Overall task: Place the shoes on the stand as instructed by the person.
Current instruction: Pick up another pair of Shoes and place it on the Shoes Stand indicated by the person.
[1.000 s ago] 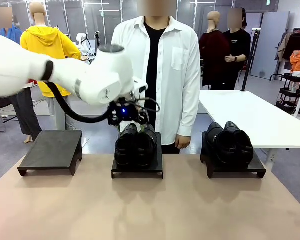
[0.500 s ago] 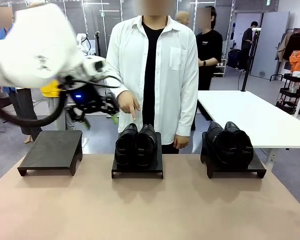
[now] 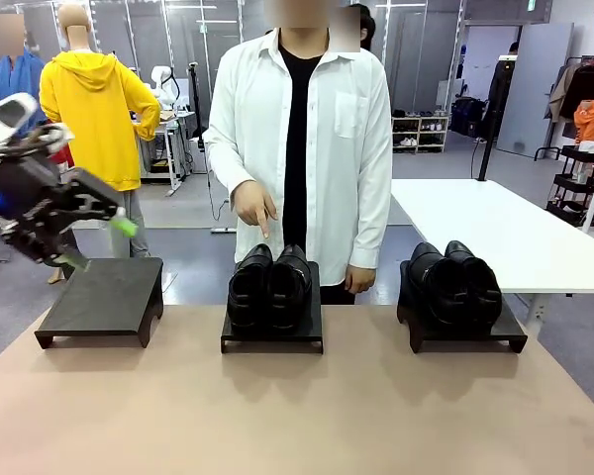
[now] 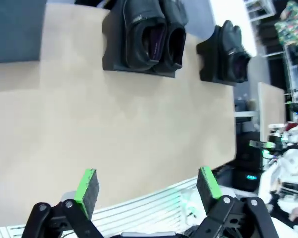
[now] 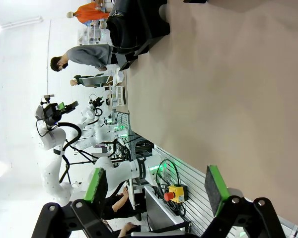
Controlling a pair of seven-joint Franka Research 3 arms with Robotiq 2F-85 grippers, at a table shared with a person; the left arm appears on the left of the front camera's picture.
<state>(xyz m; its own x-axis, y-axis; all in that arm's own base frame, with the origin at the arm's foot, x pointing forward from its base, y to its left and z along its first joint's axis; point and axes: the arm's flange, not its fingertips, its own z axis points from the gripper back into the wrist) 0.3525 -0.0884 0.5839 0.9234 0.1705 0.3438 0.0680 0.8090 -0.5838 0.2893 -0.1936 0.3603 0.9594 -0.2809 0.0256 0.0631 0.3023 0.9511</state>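
The left gripper (image 3: 97, 241) hangs up in the air at the left edge of the table, above the left stand (image 3: 104, 297), tilted, its 2 green-padded fingers (image 3: 125, 227) spread wide with nothing between them. From the left wrist view the same gripper (image 4: 148, 186) shows both pads well apart over bare tabletop, nothing held.

On the table (image 3: 297, 406) sit 3 low black stands in a row. The left stand is bare on top. The middle stand (image 3: 272, 332) carries 1 pair of glossy black shoes (image 3: 269, 287), side by side, heels toward the robot's side. The right stand (image 3: 465, 325) carries the second pair (image 3: 453, 282), also side by side and angled a little to the right.

The person (image 3: 307, 148) in the white open shirt stands at the far side, right behind the middle stand. One hand (image 3: 254, 208) is held in front of the body with a finger pointing down toward the middle pair; the other hand (image 3: 360, 281) hangs by the side, between the middle and right stands.

In the right wrist view the right gripper (image 5: 156, 191) has its 2 green pads standing wide apart, empty, over the table edge, with a pair of shoes (image 5: 136, 22) on a stand far off at the top.
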